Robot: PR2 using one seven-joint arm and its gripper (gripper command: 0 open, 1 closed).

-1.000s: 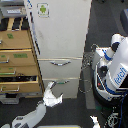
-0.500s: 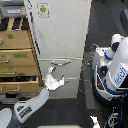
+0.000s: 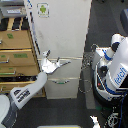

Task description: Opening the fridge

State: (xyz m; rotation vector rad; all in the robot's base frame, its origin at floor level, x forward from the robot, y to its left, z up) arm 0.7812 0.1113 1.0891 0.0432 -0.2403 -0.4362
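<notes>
Fridge (image 3: pixel 62 40) tall, smooth white, boxy; metallic gripper (image 3: pixel 51 62) at door's lower edge, jaws apart.

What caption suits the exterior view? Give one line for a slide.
Robot arm's hand reaches the left edge of the white fridge, beside a wooden cabinet.

White fridge (image 3: pixel 62 37) — green sticker (image 3: pixel 43 9), silver handles (image 3: pixel 71 59) — tan wooden cabinet (image 3: pixel 17 55)
</notes>
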